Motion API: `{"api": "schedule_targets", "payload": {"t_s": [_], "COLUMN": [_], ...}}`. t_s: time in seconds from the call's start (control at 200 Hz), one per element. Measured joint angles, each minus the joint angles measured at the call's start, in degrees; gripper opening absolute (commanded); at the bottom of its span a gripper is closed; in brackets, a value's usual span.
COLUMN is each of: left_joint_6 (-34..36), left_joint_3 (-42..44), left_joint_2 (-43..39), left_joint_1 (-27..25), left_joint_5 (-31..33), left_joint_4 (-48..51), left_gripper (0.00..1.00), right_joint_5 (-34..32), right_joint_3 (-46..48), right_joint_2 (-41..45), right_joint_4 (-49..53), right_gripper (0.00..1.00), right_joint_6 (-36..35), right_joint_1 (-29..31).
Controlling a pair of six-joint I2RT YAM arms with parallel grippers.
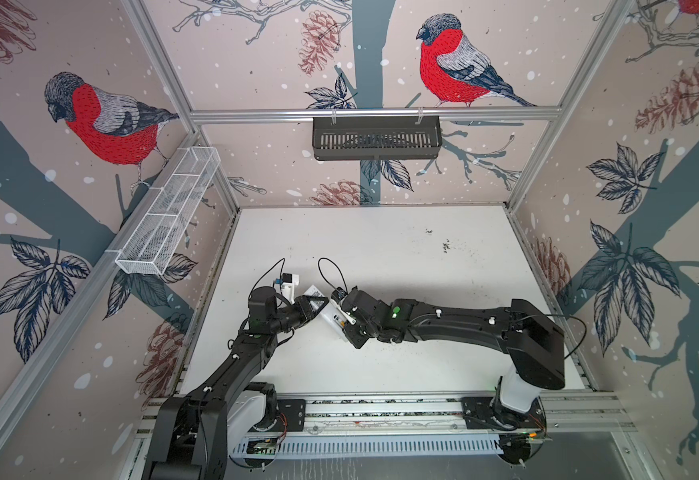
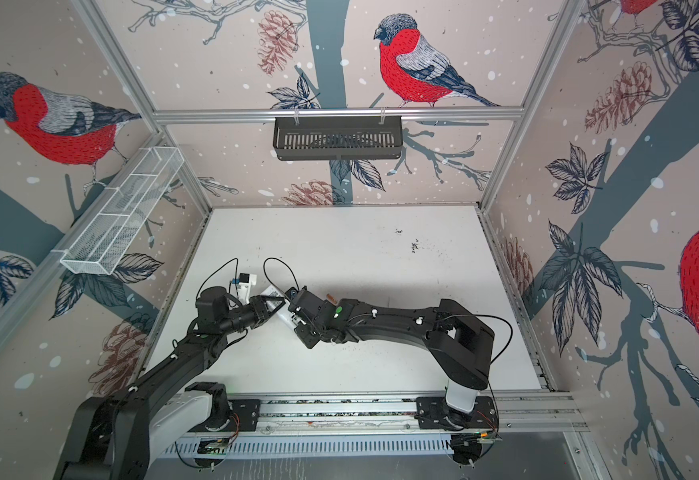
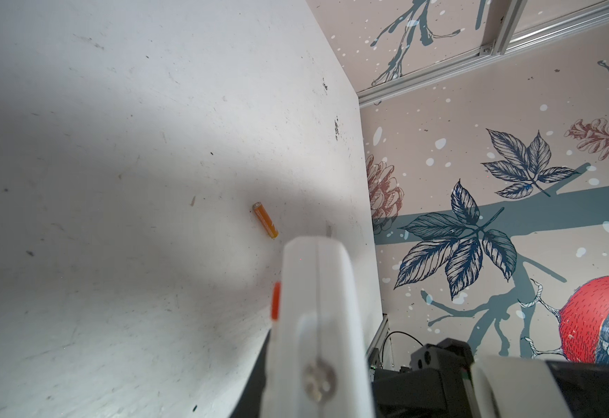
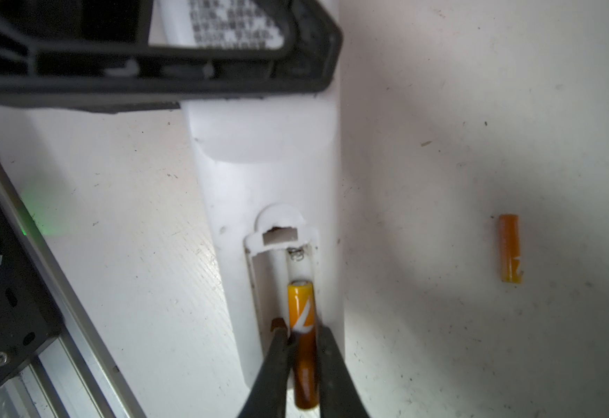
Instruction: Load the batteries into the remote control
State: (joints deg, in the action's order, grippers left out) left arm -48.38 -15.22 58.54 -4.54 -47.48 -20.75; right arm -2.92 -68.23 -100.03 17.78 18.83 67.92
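The white remote control (image 1: 332,319) is held off the table with its plain back facing my right wrist camera and its battery bay (image 4: 281,253) uncovered. My left gripper (image 1: 315,308) is shut on the remote control near its labelled end; one black finger (image 4: 187,72) crosses the remote in the right wrist view. My right gripper (image 4: 301,331) is shut on an orange battery (image 4: 301,311), whose front end lies in the bay's right slot, short of the spring. The other battery (image 4: 510,248) (image 3: 265,220) (image 2: 332,298) lies loose on the white table beside the remote.
A black slotted basket (image 1: 376,137) hangs on the back wall and a white mesh basket (image 1: 169,212) on the left wall. An aluminium rail (image 1: 381,409) runs along the table's front edge. Dark specks (image 1: 445,245) mark the table at the far right.
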Motion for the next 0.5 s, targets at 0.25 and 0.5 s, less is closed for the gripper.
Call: {"api": "schedule_targets", "payload": {"t_s": [0.25, 0.5], "left_joint_6": [-0.5, -1.1], "left_joint_3": [0.0, 0.1], "left_joint_2": [0.4, 0.4], "left_joint_1": [0.5, 0.6], "left_joint_5": [-0.5, -0.6], "left_joint_4": [0.0, -0.9], "left_gripper": [0.0, 0.0], "right_joint_5": [-0.5, -1.8], "right_joint_3": [0.0, -0.1], "right_joint_2": [0.0, 0.0], "right_joint_4": [0.1, -0.2], "right_gripper": [0.12, 0.1], "right_joint_6": [-0.7, -0.9], "right_joint_1": [0.3, 0.3]}}
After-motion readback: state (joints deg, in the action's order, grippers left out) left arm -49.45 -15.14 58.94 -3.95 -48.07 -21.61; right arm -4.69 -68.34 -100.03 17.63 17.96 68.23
